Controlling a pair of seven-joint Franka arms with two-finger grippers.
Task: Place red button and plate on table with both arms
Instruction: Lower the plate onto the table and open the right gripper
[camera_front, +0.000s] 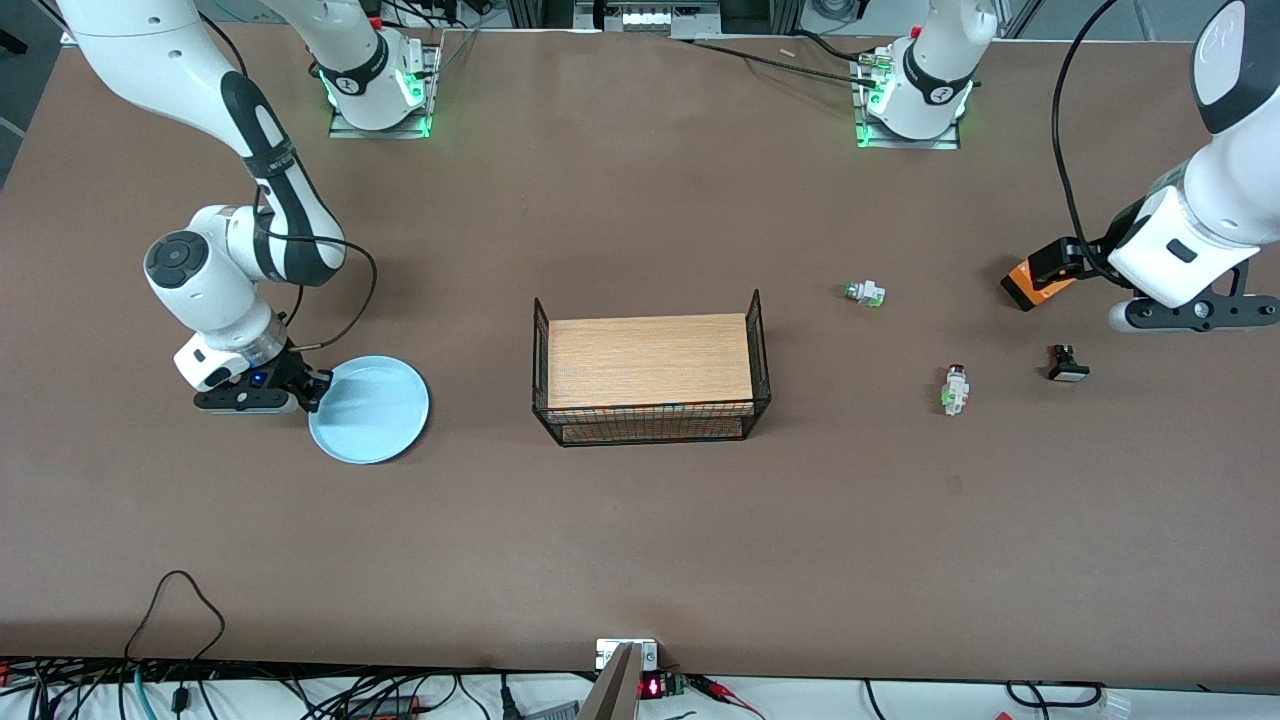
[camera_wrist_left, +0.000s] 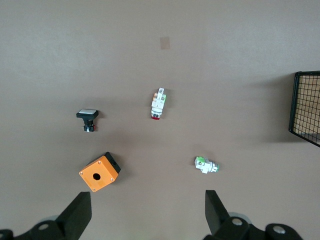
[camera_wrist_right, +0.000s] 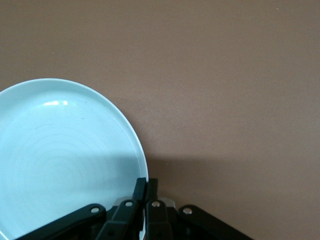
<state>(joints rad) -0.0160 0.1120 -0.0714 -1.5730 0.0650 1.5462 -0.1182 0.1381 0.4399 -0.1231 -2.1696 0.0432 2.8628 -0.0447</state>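
The pale-blue plate (camera_front: 372, 412) is held just above the brown table (camera_front: 640, 540) toward the right arm's end. My right gripper (camera_front: 314, 386) is shut on its rim; the right wrist view shows the fingers (camera_wrist_right: 141, 189) pinching the plate (camera_wrist_right: 60, 160) at its edge. The red button (camera_front: 956, 389) lies on its side on the table toward the left arm's end, near other small things. In the left wrist view the red button (camera_wrist_left: 158, 103) lies ahead of my left gripper (camera_wrist_left: 148, 207), which is wide open, empty and up over the table.
A wood-topped black wire rack (camera_front: 650, 372) stands mid-table. Near the red button lie a white piece with a green cap (camera_front: 865, 293), a black-and-white button (camera_front: 1067, 363) and an orange box (camera_front: 1030, 285). The left arm's hand (camera_front: 1180, 265) hangs over the orange box.
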